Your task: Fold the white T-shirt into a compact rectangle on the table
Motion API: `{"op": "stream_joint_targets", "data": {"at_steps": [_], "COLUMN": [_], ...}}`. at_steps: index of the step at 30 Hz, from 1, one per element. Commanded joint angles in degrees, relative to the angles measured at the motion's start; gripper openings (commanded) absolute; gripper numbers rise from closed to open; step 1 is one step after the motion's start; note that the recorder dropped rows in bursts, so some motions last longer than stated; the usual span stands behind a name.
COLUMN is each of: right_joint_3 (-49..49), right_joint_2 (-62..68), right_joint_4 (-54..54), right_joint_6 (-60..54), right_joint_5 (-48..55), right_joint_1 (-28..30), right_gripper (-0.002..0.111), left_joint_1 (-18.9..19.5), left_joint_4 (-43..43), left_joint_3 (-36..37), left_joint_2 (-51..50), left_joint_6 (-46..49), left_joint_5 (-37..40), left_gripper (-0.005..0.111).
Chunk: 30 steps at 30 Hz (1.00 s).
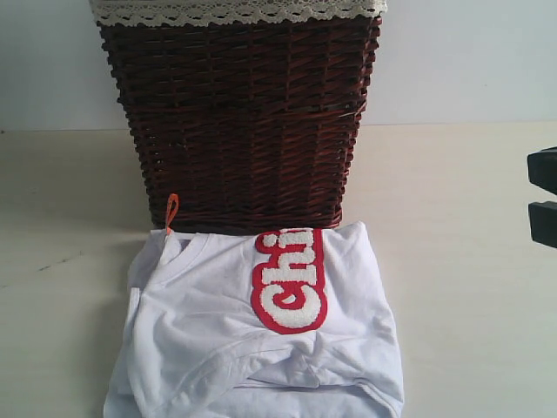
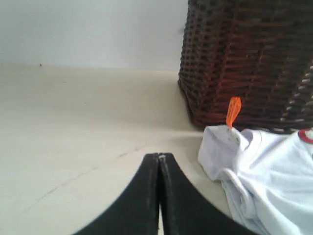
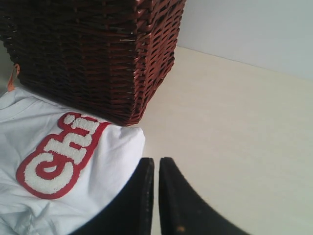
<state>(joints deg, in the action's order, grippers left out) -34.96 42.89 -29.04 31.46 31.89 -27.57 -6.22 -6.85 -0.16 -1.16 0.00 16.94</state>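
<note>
The white T-shirt (image 1: 209,340) lies folded on the table (image 1: 461,296), right in front of the basket. Its red-outlined fuzzy letters (image 1: 291,283) face up and its orange loop (image 1: 171,212) sticks up at the collar. My left gripper (image 2: 159,155) is shut with nothing in it, high over bare table (image 2: 73,137), a short way from the collar corner of the shirt (image 2: 264,171) and the loop (image 2: 233,110). My right gripper (image 3: 156,159) is shut and empty beside the shirt's edge (image 3: 115,156) near the letters (image 3: 58,156); it shows at the exterior view's right border (image 1: 541,198).
A dark wicker basket (image 1: 235,122) with a lace-trimmed liner (image 1: 235,10) stands just behind the shirt, away from both grippers (image 2: 244,58) (image 3: 88,49). A pale wall runs behind the table. Bare tabletop (image 3: 234,122) spreads on both sides of the shirt.
</note>
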Motion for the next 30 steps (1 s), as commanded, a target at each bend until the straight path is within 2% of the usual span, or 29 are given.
{"op": "stream_joint_targets", "data": {"at_steps": [1,6,30], "right_joint_3": [0.29,0.29,0.29], "right_joint_2": [-0.21,-0.21,-0.21], "right_joint_4": [0.03,0.03,0.03], "right_joint_6": [0.11,0.11,0.11], "right_joint_5": [-0.33,-0.33,-0.33], "right_joint_1": [0.38,0.38,0.38], "right_gripper": [0.007,0.007,0.007], "left_joint_1": [1.57,3.14,3.14], "left_joint_4": [0.85,0.49,0.49], "left_joint_3": [0.16,0.16,0.16], "left_joint_2": [1.05,1.16,1.16], "left_joint_6": [0.00,2.96,2.66], "left_joint_5": [2.64,3.31,3.31], "left_gripper": [0.000,0.000,0.000]}}
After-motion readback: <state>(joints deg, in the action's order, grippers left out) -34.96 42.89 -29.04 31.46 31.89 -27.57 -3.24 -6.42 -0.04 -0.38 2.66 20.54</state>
